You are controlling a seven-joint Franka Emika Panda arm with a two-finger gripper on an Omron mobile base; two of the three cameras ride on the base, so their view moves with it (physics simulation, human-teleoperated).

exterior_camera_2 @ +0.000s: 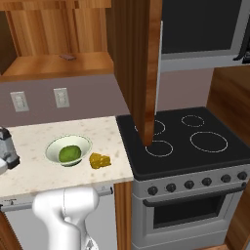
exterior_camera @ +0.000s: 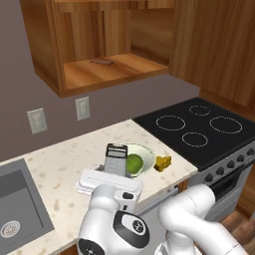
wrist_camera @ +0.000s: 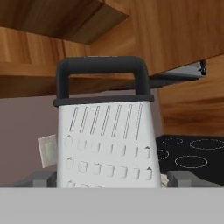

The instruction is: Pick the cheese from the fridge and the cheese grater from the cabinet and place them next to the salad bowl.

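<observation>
Hand view: cheese grater point(wrist_camera: 107, 131) stands upright and centred between the two finger tips point(wrist_camera: 41, 178), black loop handle at 12 o'clock.
Cheese grater position: upright in the gripper above the desk point(exterior_camera: 60, 159), at 9 o'clock of the salad bowl point(exterior_camera: 145, 154) and just beside its rim in the left base view; whether the two touch cannot be told.
Salad bowl contents: one green round item point(exterior_camera: 134, 162) inside.
Cheese: yellow-orange chunk point(exterior_camera: 163, 162) on the desk at 3 o'clock of the bowl, just beside it, near the stove point(exterior_camera: 199, 129) edge.
End effector point(wrist_camera: 109, 179): holding the grater, jaws around it, one finger tip on each side of the grater base.
Cabinet point(exterior_camera: 99, 45): hangs above the desk at 12 o'clock; its shelf carries one small flat dark item point(exterior_camera: 101, 62), no grater.
Surroundings: two wall outlets point(exterior_camera: 82, 107) on the back wall, sink point(exterior_camera: 17, 204) at 9 o'clock of the arm.
Progress, done: judged from the layout, only the cheese sits next to the bowl; the grater is still in the gripper.
Progress, left: judged as lowering the grater beside the bowl, release and withdrawal; the end effector then needs to back away without tipping the narrow upright grater.
Risk: a finger brushing the grater base on the way out could topple it toward the bowl.
</observation>
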